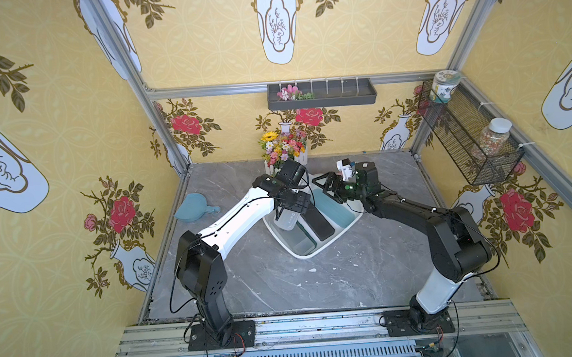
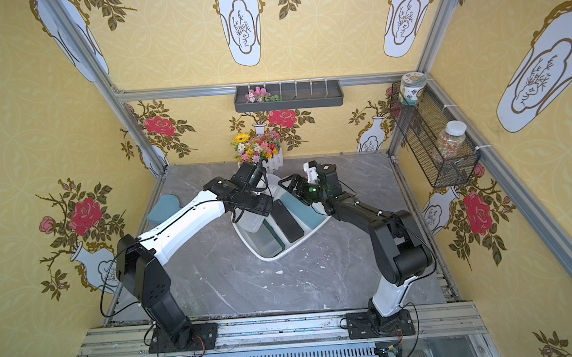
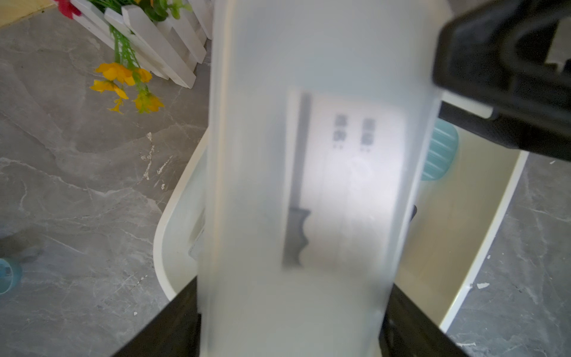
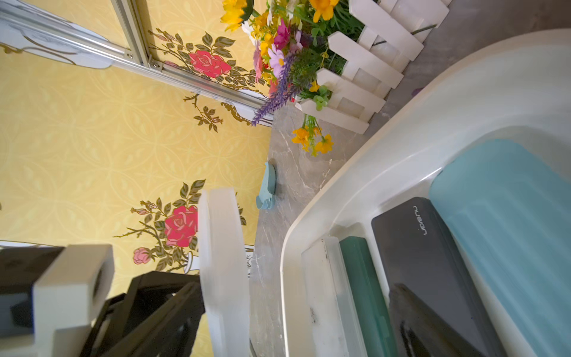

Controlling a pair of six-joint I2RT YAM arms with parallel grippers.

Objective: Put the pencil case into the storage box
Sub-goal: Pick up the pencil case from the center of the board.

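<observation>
My left gripper (image 3: 290,340) is shut on a frosted translucent pencil case (image 3: 309,185), which hangs tilted over the near left part of the white storage box (image 1: 303,254). Both top views show the held pencil case (image 2: 251,224) just above the tub's rim (image 2: 272,256). My right gripper (image 1: 326,187) stands open over the box's far side, close to the case's far end and holding nothing. In the right wrist view the held case (image 4: 222,262) shows edge-on beside the box (image 4: 340,185).
Inside the box lie a black case (image 1: 318,221), a light blue case (image 1: 334,207), a green case (image 4: 364,293) and a whitish case (image 4: 324,293). A flower pot with a white fence (image 1: 284,152) stands behind it. A blue scoop (image 1: 193,207) lies at the left.
</observation>
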